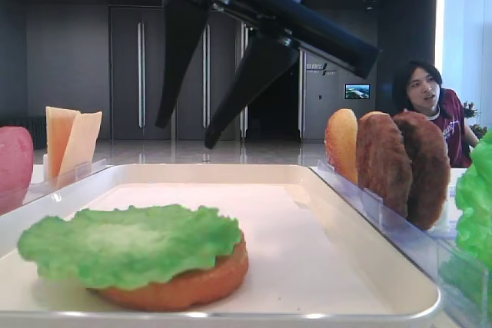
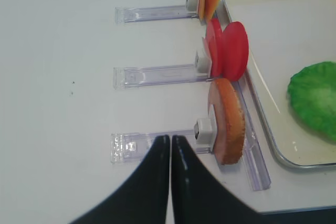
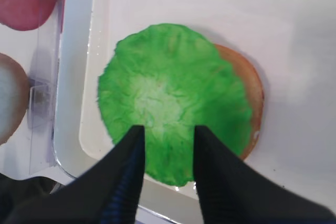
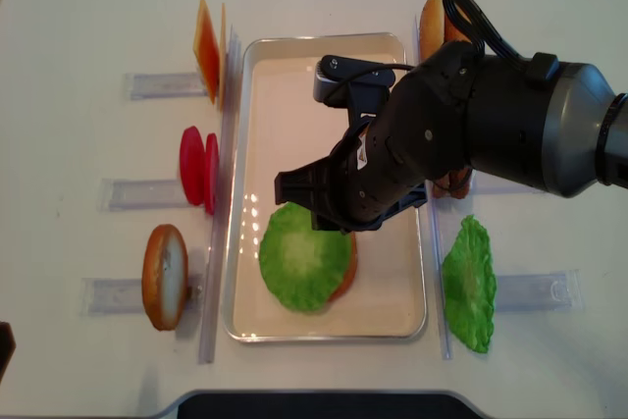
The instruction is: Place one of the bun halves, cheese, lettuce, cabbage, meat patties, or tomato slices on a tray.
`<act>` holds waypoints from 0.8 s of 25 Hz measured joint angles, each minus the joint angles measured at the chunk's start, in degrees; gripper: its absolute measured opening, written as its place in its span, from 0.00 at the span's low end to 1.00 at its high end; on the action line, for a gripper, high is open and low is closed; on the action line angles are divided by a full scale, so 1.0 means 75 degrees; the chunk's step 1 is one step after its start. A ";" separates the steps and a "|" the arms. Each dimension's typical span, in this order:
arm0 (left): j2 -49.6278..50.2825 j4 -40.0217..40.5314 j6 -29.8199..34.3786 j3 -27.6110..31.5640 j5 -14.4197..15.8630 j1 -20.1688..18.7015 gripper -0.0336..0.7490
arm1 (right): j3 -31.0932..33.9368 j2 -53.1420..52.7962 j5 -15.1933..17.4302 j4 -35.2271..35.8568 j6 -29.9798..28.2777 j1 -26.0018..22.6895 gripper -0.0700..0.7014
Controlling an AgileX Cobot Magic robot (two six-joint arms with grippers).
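Right wrist view: right gripper [image 3: 167,140] hangs with jaws parted and empty above the lettuce [image 3: 173,100], which lies on a bun half [image 3: 247,85] in the tray [image 3: 79,129]. Placement looks done; next, lift clear.

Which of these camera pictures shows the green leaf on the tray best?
The right wrist view: the frilly round green lettuce leaf fills it from straight above, covering an orange bun half. The exterior high view shows it side-on, the overhead one small beneath the arm, the left wrist only an edge.
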 joint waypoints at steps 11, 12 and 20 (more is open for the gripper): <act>0.0000 0.0000 0.0000 0.0000 0.0000 0.0000 0.03 | 0.0000 0.0000 0.0600 -0.1036 0.1033 0.0000 0.57; 0.0000 0.0000 0.0000 0.0000 0.0000 0.0000 0.03 | 0.0000 0.0000 0.0609 -0.1036 0.1079 0.0000 0.59; 0.0000 0.0000 0.0000 0.0000 0.0000 0.0000 0.03 | -0.0039 0.0000 0.0994 -0.1336 0.1371 0.0000 0.66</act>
